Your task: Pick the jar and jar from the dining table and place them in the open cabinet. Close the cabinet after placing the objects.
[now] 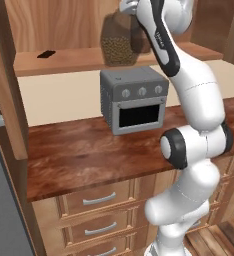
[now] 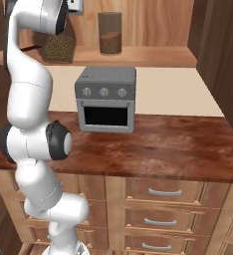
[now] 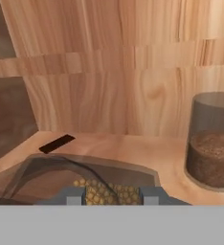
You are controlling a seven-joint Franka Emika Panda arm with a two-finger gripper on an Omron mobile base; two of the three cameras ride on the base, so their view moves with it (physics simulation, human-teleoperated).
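Note:
The wider jar (image 1: 118,44) (image 2: 58,47) with olive-yellow pellets stands on the open cabinet's inner shelf (image 1: 64,61) (image 2: 153,56). My gripper (image 3: 111,196) comes down over its top, with a fingertip on each side of its mouth and pellets showing between them, not shut on it. In the hand view the wider jar (image 3: 42,174) lies just below the hand. The slim jar (image 2: 110,32) (image 3: 212,143) with light-brown powder stands upright on the same shelf, to the right and apart. The dining table is out of view.
A small flat dark object (image 1: 45,54) (image 3: 56,143) lies on the shelf left of the jars. Below the shelf, a grey oven (image 1: 134,100) (image 2: 106,99) sits on the wood counter (image 1: 79,150) above drawers (image 2: 163,191). Open cabinet doors (image 1: 9,80) (image 2: 220,55) flank the opening.

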